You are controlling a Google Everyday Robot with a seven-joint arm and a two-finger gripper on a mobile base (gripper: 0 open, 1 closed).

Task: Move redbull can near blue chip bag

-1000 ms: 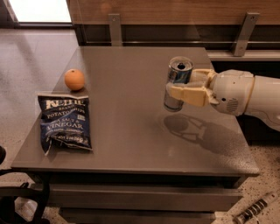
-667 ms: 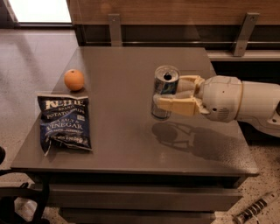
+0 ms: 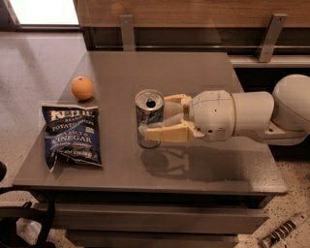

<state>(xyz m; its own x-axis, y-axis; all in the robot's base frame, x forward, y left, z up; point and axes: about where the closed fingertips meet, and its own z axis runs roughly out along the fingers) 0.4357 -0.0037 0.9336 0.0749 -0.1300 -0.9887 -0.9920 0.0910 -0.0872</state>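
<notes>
Nearest us, at the front left of the grey tabletop [image 3: 203,72], we see the flat navy blue crinkly chip bag [image 3: 71,140] lying face up. Well apart to its right, our cream two-finger end effector [image 3: 156,116] is clamped on the slim silver and blue metal redbull can [image 3: 147,112], upright mid-tabletop. Farther back, a round orange fruit [image 3: 82,88] sits just beyond the bag.

Daylight is blazing white from a window [image 3: 43,10] at eleven o'clock, while everything else is sitting in dim, warm light. The gripper [image 3: 154,116], reaching in from three o'clock and clamping the redbull can [image 3: 147,109] at centre, is throwing a soft shadow [image 3: 167,162] toward six o'clock on the faintly reflecting table [image 3: 203,72]. The whole view is looking slightly soft, and the blue chip bag [image 3: 71,138] lettering is blurring.
</notes>
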